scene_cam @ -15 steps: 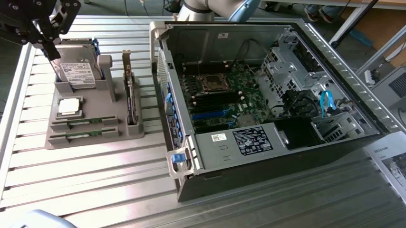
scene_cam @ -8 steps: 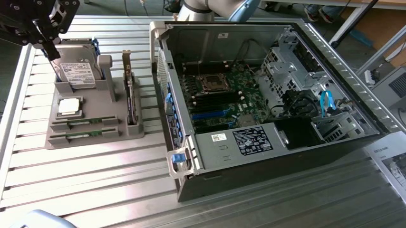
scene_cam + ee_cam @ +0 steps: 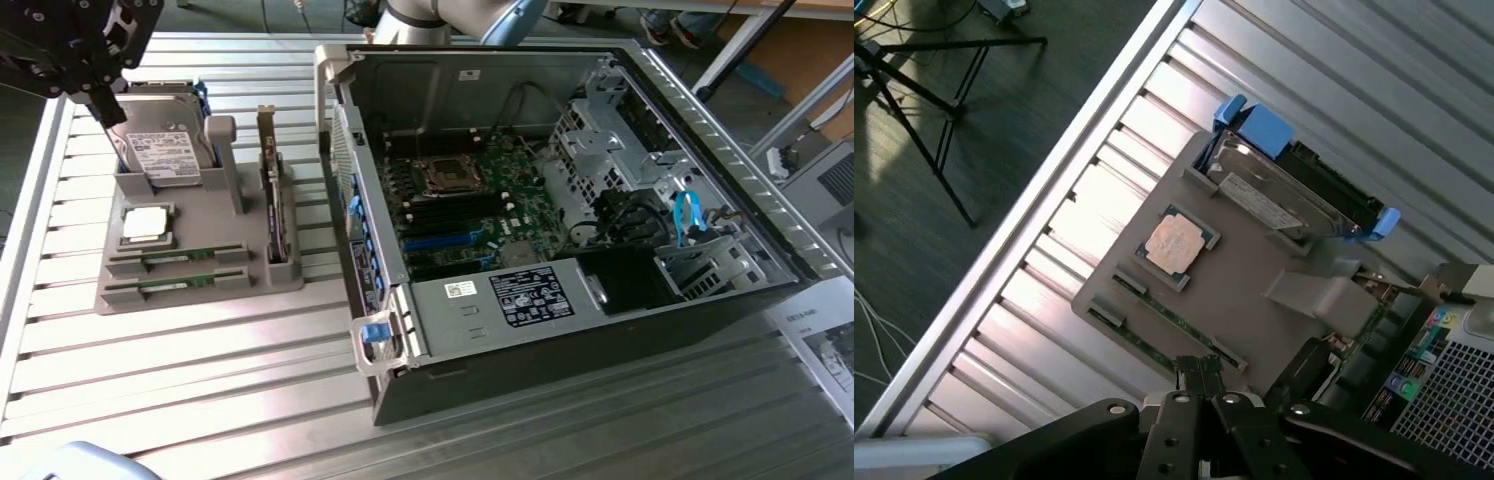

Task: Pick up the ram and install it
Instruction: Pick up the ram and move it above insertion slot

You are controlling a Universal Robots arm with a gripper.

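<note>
Ram sticks (image 3: 176, 262) lying in the two front slots of a grey holder (image 3: 207, 240) at the exterior view's left, processor chip (image 3: 144, 224) behind them, hard drive (image 3: 160, 150) farther back, gripper (image 3: 107, 103) clenched and empty just above it, upper left corner.

On the tabletop (image 3: 200, 390), a parts holder (image 3: 214, 238) sits at the exterior view's left, just beside an open computer case (image 3: 447, 385) at its right. In the holder, a hard drive (image 3: 160, 150) stands upright at the far end, with a processor (image 3: 144, 225) lying in front of it. One ram stick (image 3: 178, 262) and a second ram stick (image 3: 171, 289) lie side by side along the near edge. An expansion card (image 3: 274, 200) stands on edge along the holder's side facing the case. A motherboard (image 3: 467, 200) lies inside the case. The hand (image 3: 110, 110) hangs over the holder's far left corner.
</note>
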